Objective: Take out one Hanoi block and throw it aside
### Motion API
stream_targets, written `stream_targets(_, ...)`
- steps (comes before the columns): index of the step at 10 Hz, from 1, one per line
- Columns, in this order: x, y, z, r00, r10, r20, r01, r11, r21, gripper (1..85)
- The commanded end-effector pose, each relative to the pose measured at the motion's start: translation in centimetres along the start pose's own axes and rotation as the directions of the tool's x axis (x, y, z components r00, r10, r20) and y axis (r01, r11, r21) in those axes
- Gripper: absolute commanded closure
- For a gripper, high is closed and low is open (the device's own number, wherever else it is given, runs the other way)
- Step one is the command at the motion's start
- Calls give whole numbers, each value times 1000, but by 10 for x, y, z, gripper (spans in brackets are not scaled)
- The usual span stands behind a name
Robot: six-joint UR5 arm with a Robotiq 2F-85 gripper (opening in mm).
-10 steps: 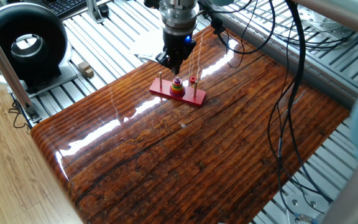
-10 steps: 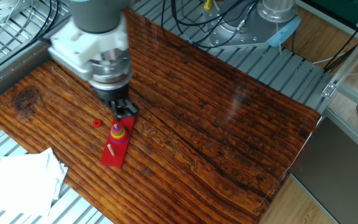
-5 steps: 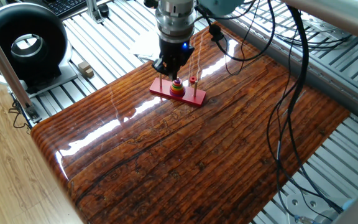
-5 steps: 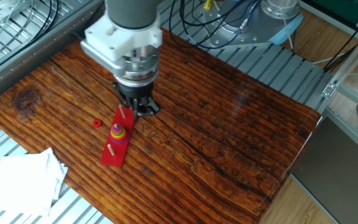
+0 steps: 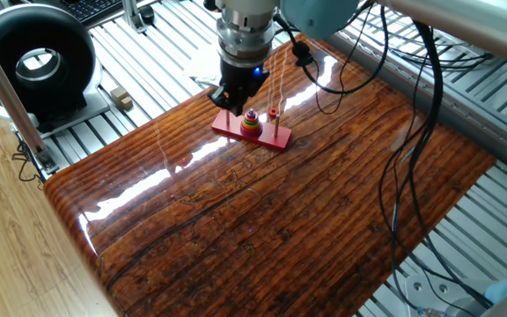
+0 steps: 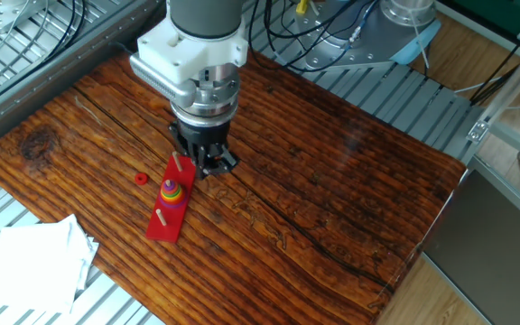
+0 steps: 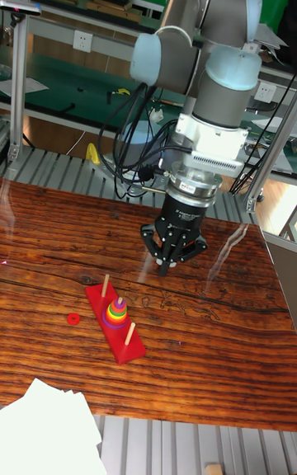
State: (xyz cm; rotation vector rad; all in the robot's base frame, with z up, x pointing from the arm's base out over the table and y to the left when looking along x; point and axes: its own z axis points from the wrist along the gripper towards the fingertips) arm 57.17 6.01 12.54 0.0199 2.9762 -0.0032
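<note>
The Hanoi block, a tiny red ring, lies flat on the wooden table beside the red base, apart from it; it also shows in the other views. The remaining coloured discs are stacked on the base's middle peg. My gripper hovers just past the bare-peg end of the base, away from the ring. Its fingers come together to a point, shut with nothing between them.
White paper sheets lie at the table corner near the base. A black round device and a small wooden block sit on the slatted frame beyond the table edge. Cables hang over the far side.
The gripper has drifted sideways from above the disc stack to beyond the end of the base. The red ring and the stack have stayed where they were.
</note>
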Motion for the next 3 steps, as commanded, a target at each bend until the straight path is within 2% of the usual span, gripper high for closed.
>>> stream_targets(1,-8,8,3,1000,13,15,-12,999,-32,847)
stream_targets(2,-5,19,4,999,35,2,-35,996,-81,847)
stream_targets(3,-4,16,6,999,31,-9,-32,997,-75,847)
